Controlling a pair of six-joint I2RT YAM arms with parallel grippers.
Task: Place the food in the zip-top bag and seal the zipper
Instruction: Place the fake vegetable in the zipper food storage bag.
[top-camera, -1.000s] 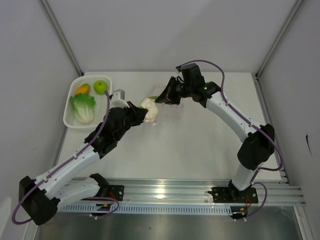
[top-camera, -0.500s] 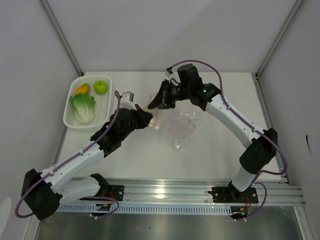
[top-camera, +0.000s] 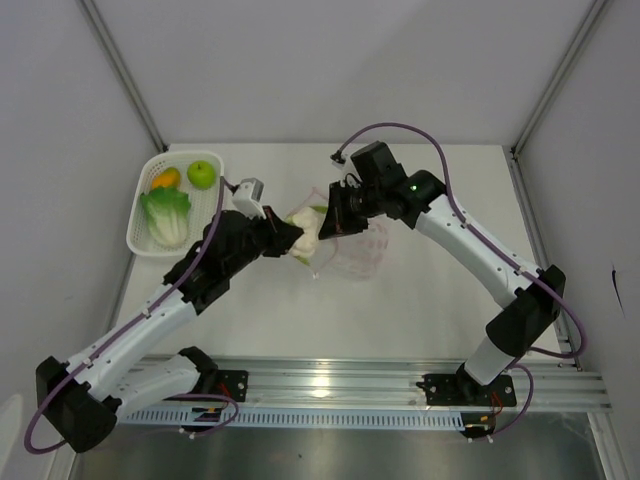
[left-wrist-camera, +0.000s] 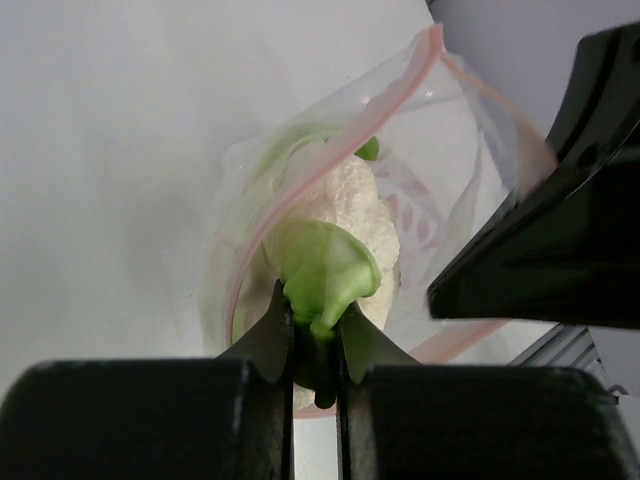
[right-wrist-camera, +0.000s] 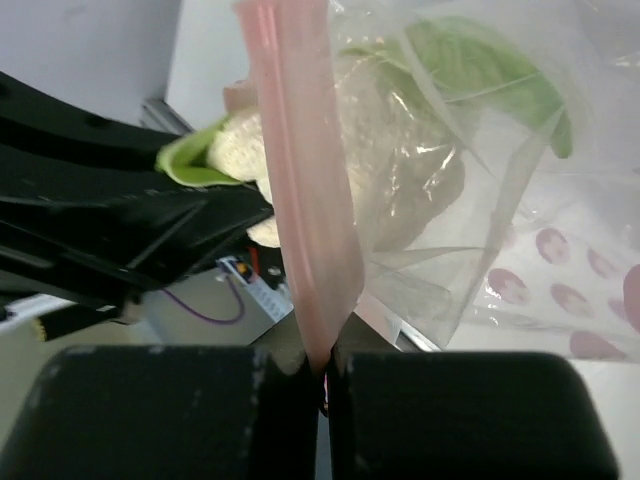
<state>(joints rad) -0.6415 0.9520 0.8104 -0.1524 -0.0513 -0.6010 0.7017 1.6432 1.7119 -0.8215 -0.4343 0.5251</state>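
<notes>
Left gripper (left-wrist-camera: 315, 340) is clamped on the smooth green leaf of the cauliflower (left-wrist-camera: 352, 212), black fingers pinched tight. The cauliflower head is whitish, knobbly and rounded. It sits in the mouth of the bag (left-wrist-camera: 455, 150), mostly past the rim, with the leaf end at the opening.

The bag is thin clear film, crinkled, with its mouth facing the left arm. Can't tell if its lower part touches the table (top-camera: 420, 300).

The zipper (right-wrist-camera: 300, 170) is a flat pink-red strip along the mouth, spread into a loop round the cauliflower. Right gripper (right-wrist-camera: 318, 365) is nipped closed on the zipper at one side, holding that edge up.

Round pink-red dots are printed on the film, seen in the right wrist view. They are too blurred to read as any marking.

The table is flat matte white.

Far left is a white plastic mesh basket (top-camera: 137, 243), rectangular with rounded corners, well apart from the bag. In it:
- leafy green-white cabbage (top-camera: 167, 215) at the near end
- glossy round green apple (top-camera: 201, 174) and orange fruit (top-camera: 165, 179) side by side at the far end
</notes>
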